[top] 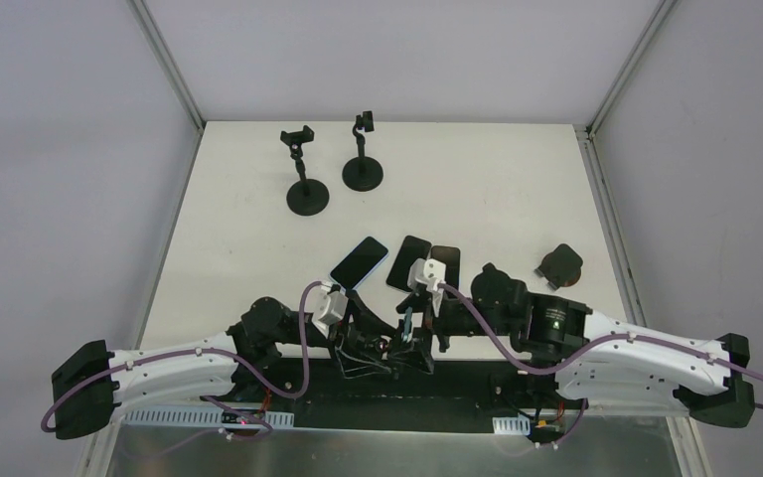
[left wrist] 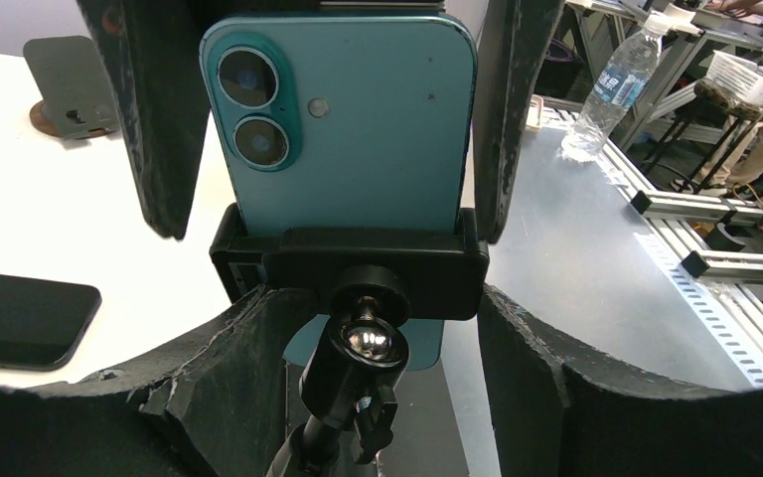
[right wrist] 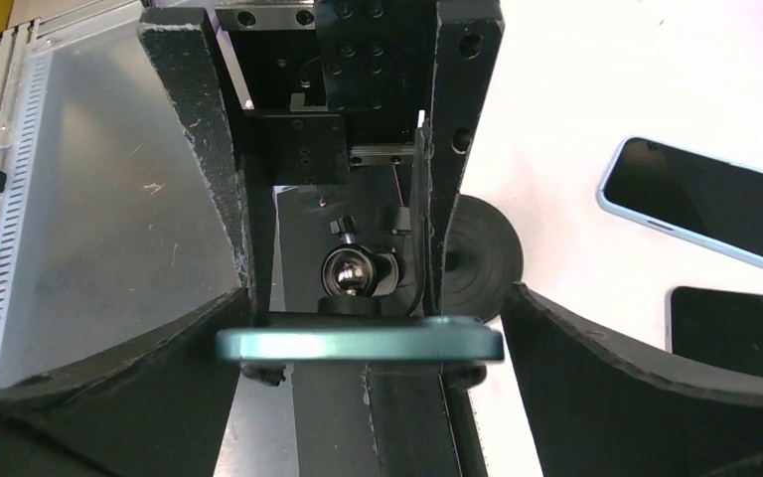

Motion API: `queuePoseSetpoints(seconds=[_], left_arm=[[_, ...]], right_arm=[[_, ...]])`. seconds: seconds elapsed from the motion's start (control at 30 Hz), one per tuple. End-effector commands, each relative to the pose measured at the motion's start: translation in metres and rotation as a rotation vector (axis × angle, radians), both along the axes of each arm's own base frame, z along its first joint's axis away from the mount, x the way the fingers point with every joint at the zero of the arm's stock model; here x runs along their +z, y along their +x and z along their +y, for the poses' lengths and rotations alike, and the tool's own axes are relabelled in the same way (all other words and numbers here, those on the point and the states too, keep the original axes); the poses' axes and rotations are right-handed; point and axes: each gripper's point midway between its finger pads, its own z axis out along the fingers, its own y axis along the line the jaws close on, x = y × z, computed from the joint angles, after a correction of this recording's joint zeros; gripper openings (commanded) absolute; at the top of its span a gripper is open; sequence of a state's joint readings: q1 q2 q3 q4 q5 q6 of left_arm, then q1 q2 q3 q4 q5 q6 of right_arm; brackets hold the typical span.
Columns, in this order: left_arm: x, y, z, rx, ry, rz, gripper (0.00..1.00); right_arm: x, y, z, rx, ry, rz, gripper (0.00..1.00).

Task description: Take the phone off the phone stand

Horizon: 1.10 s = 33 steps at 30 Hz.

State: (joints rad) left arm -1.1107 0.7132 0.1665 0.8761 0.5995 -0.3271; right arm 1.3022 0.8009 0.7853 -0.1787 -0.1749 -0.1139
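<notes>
White surface [top: 477, 189] boxed in by grey walls [top: 60, 149] carries everything. At its near edge the teal phone [left wrist: 358, 129] stands upright in the phone stand [left wrist: 373, 268], lenses uppermost and long axis vertical. The stand's black cradle pinches its lower part across the width, above the ball joint [left wrist: 370, 338]. The left claw [left wrist: 338, 89] meets it from the back. Its 2 fingers [left wrist: 159, 119] sit at the cradle, 1 on each side of the ball joint, so I read it as clamped on the stand. The right claw [right wrist: 343, 149] looks down on the phone's top edge, spread wide. Its fingers pass either side of the phone, above the cradle, and touch neither, with the round base [right wrist: 482, 258] below. The coming move turns on that long axis. Since the cradle grips sideways, the way out is probably straight up, away from the joint, and the right arm is the 1 placed to pull. With the right claw apart, only the left claw pins the stand, so it should stay put. Farther out, 3 loose phones [top: 360, 262] lie flat mid-surface and a round dark holder [top: 561, 264] sits to the right. At the far side stand 2 empty stands [top: 307, 179].
</notes>
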Motion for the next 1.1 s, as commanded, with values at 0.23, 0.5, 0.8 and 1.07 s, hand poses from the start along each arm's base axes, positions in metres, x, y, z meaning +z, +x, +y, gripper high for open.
queuePoseSetpoints(seconds=[0.23, 0.5, 0.8, 1.07], left_arm=[[0.007, 0.0, 0.004, 0.003, -0.04, -0.029, 0.0], [0.009, -0.005, 0.005, -0.025, -0.044, -0.038, 0.0], [0.017, -0.028, 0.001, -0.195, -0.015, -0.036, 0.0], [0.021, -0.033, -0.001, -0.235, -0.011, -0.049, 0.0]], right_arm=[[0.031, -0.005, 0.018, 0.027, 0.068, 0.055, 0.2], [0.016, 0.019, 0.013, -0.104, 0.065, 0.002, 0.0], [-0.01, 0.064, -0.002, -0.301, -0.04, -0.161, 0.0], [-0.024, 0.076, -0.013, -0.354, -0.062, -0.146, 0.0]])
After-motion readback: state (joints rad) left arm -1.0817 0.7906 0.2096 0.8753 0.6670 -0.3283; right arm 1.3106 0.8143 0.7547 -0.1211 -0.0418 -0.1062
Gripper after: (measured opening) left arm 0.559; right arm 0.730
